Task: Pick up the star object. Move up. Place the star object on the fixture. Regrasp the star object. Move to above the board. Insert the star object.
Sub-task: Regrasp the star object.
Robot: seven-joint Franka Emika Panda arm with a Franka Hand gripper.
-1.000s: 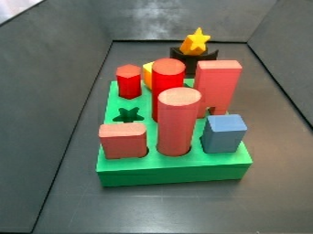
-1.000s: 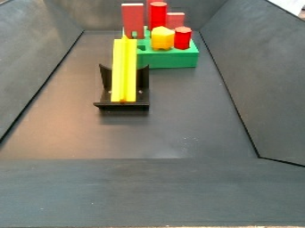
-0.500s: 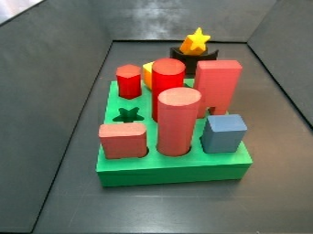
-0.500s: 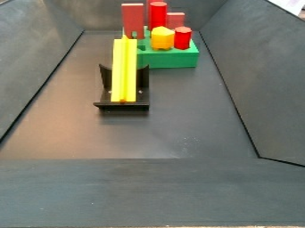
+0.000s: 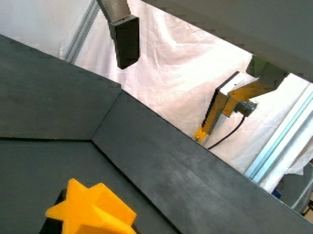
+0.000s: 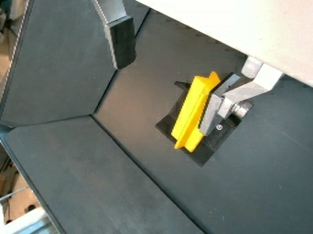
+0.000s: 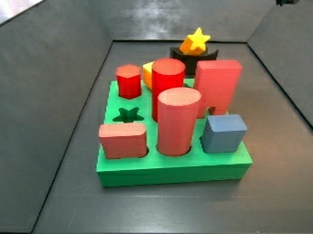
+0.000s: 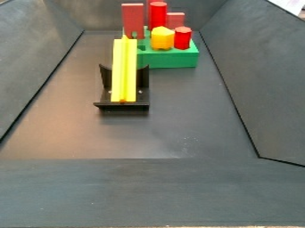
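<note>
**Yellow star sits on the fixture; gripper spread wide and empty**

Yellow-orange and five-pointed at its end, the star shows in both side views as a long bar with a star-shaped section. It rests in the black fixture. In a side view it runs the length of the fixture, with the fixture's dark walls on both sides of it. In a wrist view the star lies on the same dark base, and its pointed end fills a corner of a wrist view.

The gripper hangs above the floor and clear of the star. Its two fingers stand far apart. One finger shows a dark pad, and the opposite silver plate is at the far side of the frame. Nothing is between them and they touch nothing. A wrist view shows the same wide gap, with only grey floor and a white backdrop behind it. Only one side view shows a bit of the gripper, at its top right edge.

The green board stands just beside the fixture, nearer the camera in that side view and beyond the fixture in a side view. It bears red pegs, a salmon block and a blue block. Its star hole is unfilled.
</note>
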